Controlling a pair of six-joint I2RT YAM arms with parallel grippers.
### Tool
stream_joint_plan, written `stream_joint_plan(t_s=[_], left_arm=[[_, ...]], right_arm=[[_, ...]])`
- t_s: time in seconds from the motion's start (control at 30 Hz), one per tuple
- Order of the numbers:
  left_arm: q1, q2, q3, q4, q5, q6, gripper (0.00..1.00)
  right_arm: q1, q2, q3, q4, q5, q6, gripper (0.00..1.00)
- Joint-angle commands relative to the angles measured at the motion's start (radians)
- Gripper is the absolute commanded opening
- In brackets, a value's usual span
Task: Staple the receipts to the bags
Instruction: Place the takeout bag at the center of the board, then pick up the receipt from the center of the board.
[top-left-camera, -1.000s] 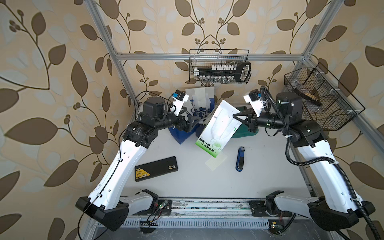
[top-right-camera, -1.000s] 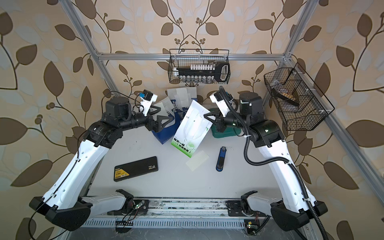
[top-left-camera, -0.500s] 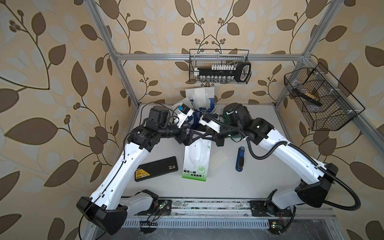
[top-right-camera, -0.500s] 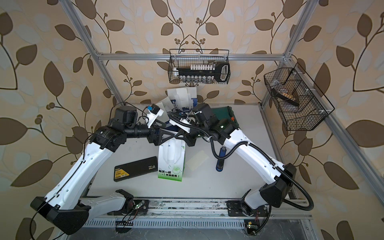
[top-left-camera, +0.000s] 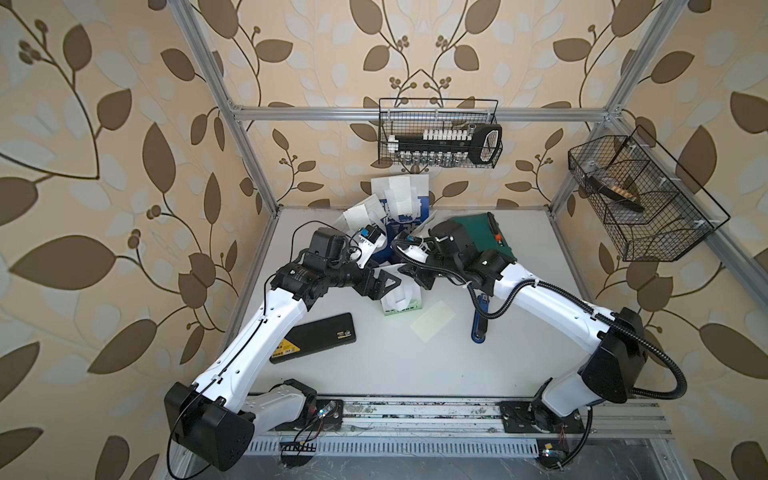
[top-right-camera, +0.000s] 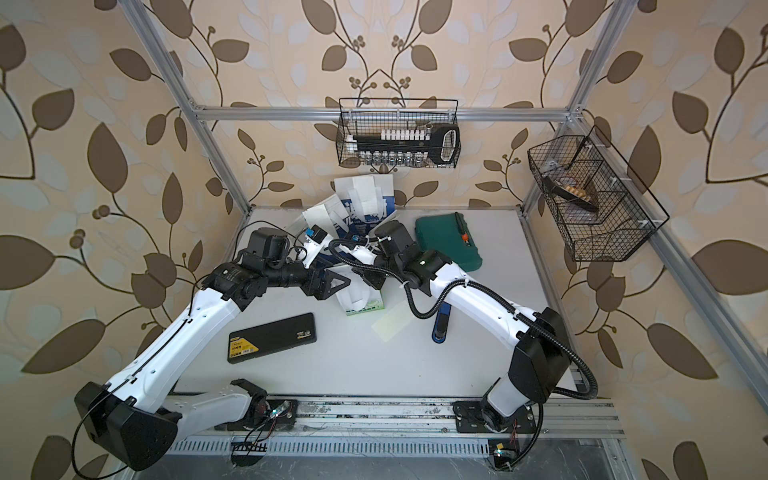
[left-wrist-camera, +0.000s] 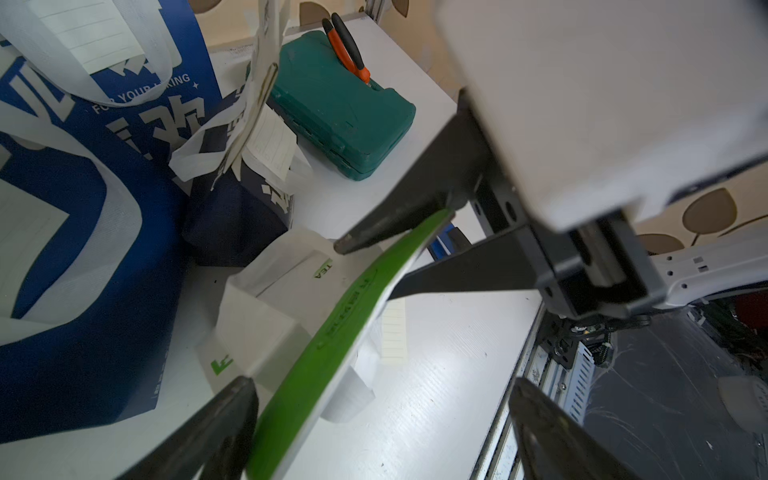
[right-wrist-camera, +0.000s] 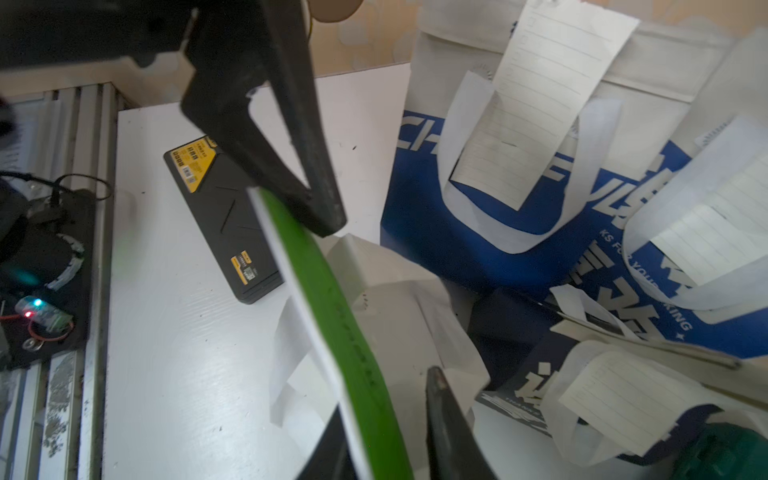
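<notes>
The small white-and-green bag (top-left-camera: 401, 299) (top-right-camera: 360, 300) stands at the table's middle. Its green rim (right-wrist-camera: 332, 291) runs between the fingers of my right gripper (right-wrist-camera: 384, 395), which is open, with a gap to one finger. My left gripper (left-wrist-camera: 382, 386) is wide open around the same rim (left-wrist-camera: 332, 340), which lies close to one finger. A loose receipt (top-left-camera: 432, 326) (top-right-camera: 392, 326) lies flat just right of the bag. At the back stand the blue-and-white bags (top-left-camera: 401, 208) and the small navy bag (left-wrist-camera: 237, 216), with receipts (right-wrist-camera: 544, 95) hanging on them.
A blue stapler (top-left-camera: 480, 326) (top-right-camera: 441, 326) lies right of the loose receipt, partly under my right arm. A green case (top-left-camera: 484, 232) sits at the back right and a black case (top-left-camera: 316, 343) at the front left. Wire baskets (top-left-camera: 440, 133) hang on the walls.
My right arm swung the white-and-green bag down from the back to the table's middle, and its jaws have parted. My left arm moved in beside the bag.
</notes>
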Motion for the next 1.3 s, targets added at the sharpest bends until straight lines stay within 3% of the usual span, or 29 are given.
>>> stream_joint_plan(t_s=[0.0,0.13,0.4,0.63,0.8,1.27], left_arm=[[-0.010,0.005,-0.008,0.038,0.010,-0.022,0.94],[-0.013,0.029,-0.008,0.062,-0.019,-0.034,0.93],[-0.013,0.046,0.033,0.118,-0.208,-0.089,0.99],[-0.012,0.027,0.081,0.204,-0.458,-0.190,0.99],[-0.012,0.005,0.103,0.228,-0.627,-0.280,0.99],[-0.012,0.007,0.085,0.235,-0.652,-0.327,0.99]], right_arm=[[-0.046,-0.021,-0.041,0.077,0.040,0.135,0.53],[-0.080,-0.128,-0.139,0.137,0.083,0.247,0.65],[-0.089,-0.288,-0.351,0.034,0.346,0.392,0.68],[-0.073,-0.205,-0.517,-0.090,0.400,0.655,0.68],[-0.074,-0.068,-0.526,-0.102,0.349,0.677,0.70],[-0.045,0.182,-0.386,-0.142,0.317,0.662,0.69]])
